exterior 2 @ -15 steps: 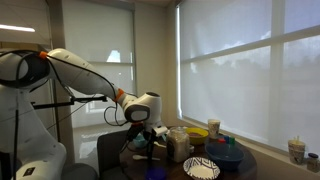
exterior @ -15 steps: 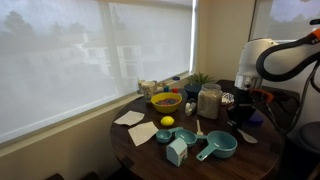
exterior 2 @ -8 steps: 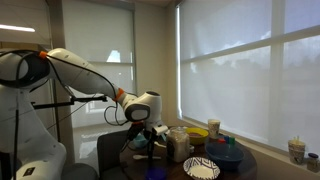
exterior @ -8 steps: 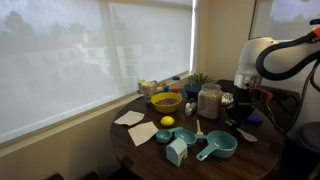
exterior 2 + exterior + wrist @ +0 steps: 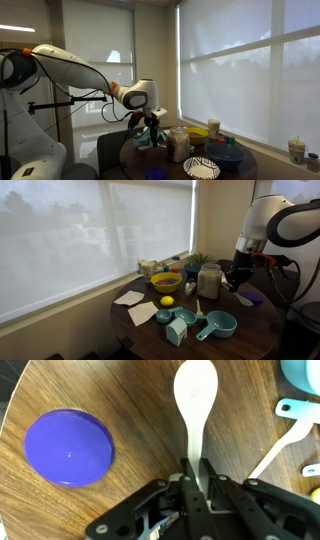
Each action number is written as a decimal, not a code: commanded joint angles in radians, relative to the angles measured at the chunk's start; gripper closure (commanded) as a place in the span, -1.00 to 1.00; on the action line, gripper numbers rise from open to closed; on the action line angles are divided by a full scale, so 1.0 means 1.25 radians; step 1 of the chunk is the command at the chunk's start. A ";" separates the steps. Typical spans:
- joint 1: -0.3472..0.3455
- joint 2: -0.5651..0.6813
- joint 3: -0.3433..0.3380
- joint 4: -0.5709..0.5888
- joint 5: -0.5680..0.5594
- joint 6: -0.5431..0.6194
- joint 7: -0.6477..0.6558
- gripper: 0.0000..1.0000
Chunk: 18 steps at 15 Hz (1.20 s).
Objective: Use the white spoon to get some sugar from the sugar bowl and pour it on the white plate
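- The claw [image 5: 194, 476] is pinched narrow on the handle end of the white spoon [image 5: 193, 395], whose bowl juts straight ahead of the claw over the table [image 5: 130, 400].
- It looks light, stiff and smooth, so it may swivel; a firm hold far back on the handle suits it.

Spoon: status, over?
Gripper shut on spoon, at the handle. Spoon bowl out over table. Purple disc beside it, apart; nothing seen blocking.
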 commanded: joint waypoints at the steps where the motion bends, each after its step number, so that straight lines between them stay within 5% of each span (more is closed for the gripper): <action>1: -0.004 -0.002 0.003 0.000 0.002 -0.002 -0.002 0.74; 5: -0.003 0.009 0.002 -0.003 0.002 -0.002 -0.003 0.74; 6: -0.003 0.010 0.002 -0.003 0.002 -0.002 -0.003 0.94; 18: -0.077 -0.082 0.026 0.093 -0.205 0.037 0.012 0.94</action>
